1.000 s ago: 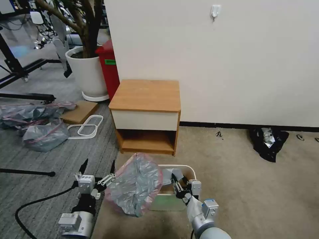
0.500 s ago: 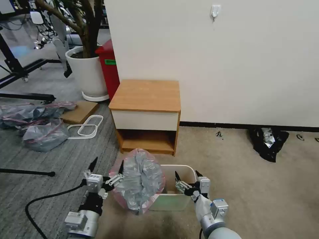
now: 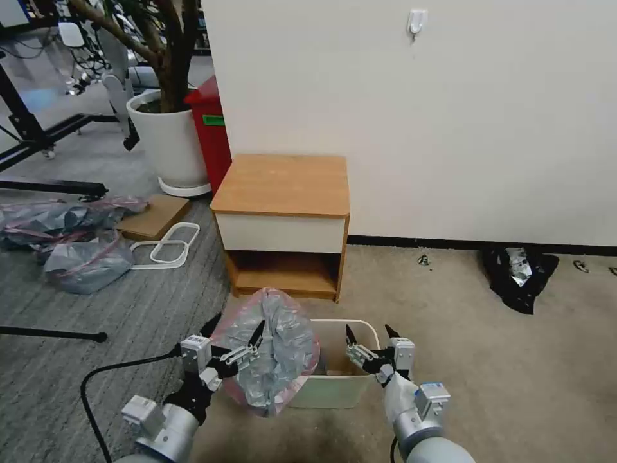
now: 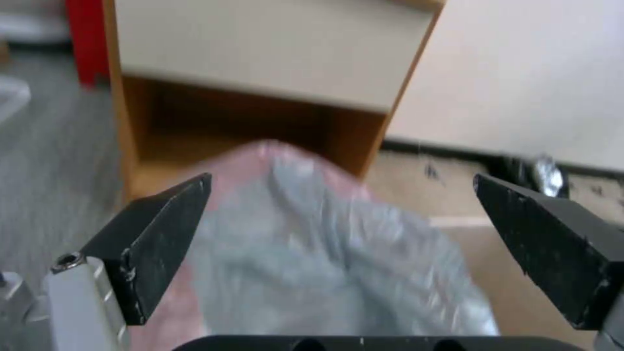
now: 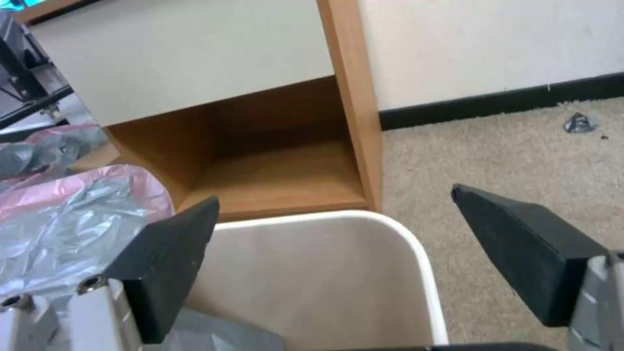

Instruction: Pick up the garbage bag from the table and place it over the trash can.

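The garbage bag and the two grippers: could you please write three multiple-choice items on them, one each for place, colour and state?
1. Where is the garbage bag?
A. flat on the table top
B. draped over the left side of the trash can
C. on the table's lower shelf

2. What colour is the bag's rim band?
A. pink
B. green
C. black

3. How do the grippers stand?
A. both shut on the bag
B. left shut, right open
C. both open

Answers: 1 B, the bag hangs over the left side of the trash can, in front of the table. 2 A, a pink band edges the grey plastic. 3 C, the left gripper and right gripper both show spread fingers, clamping nothing.
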